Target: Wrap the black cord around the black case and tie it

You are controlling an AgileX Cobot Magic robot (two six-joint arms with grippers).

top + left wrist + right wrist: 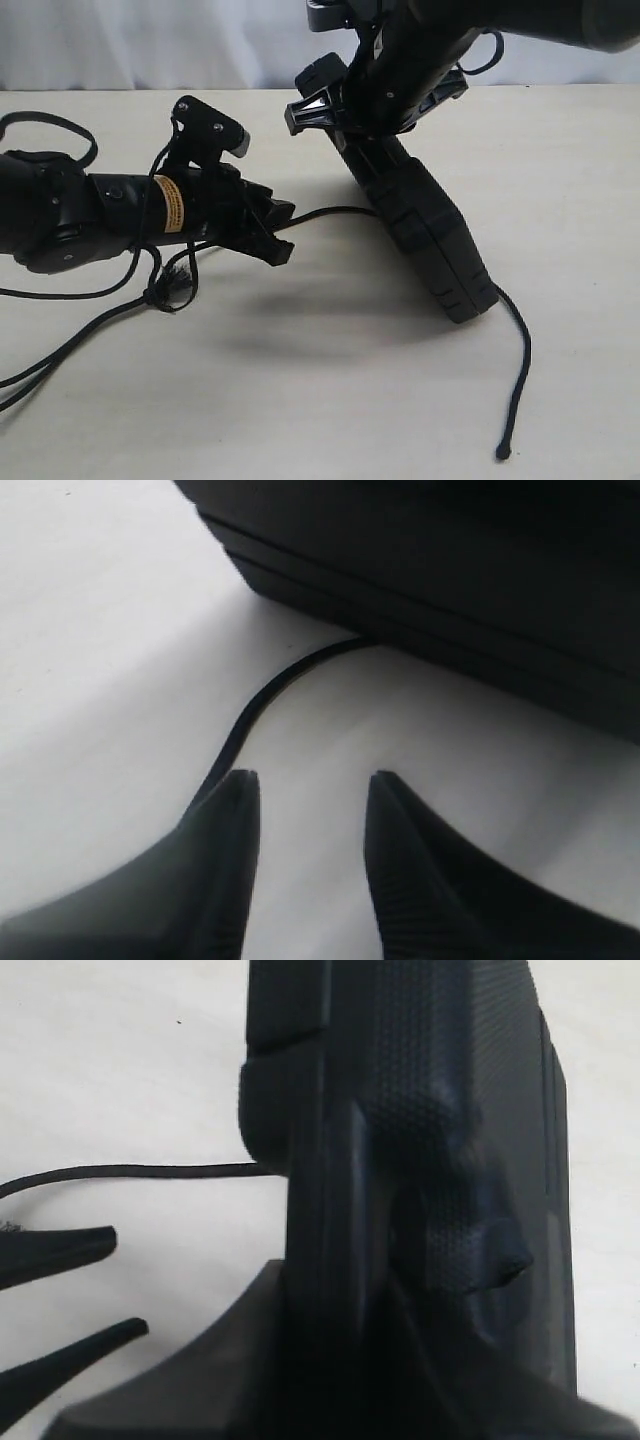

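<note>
The black case (430, 235) stands tilted on the table, its lower corner resting down at the right. My right gripper (372, 125) reaches down from above and is shut on the case's upper end; the right wrist view shows the case (420, 1110) filling the jaws of that gripper (400, 1295). The black cord (325, 212) runs out from under the case toward my left gripper (278, 238), which is open and low over the table. In the left wrist view the cord (250, 705) curves past one finger of the left gripper (312, 780), with nothing between the fingers. The cord's other end (520, 370) trails to a knobbed tip.
A frayed knot (175, 287) of the cord lies under the left arm, and doubled strands (60, 355) trail off toward the left edge. A smooth arm cable (45, 125) loops at the far left. A white backdrop (150, 40) rises behind the table.
</note>
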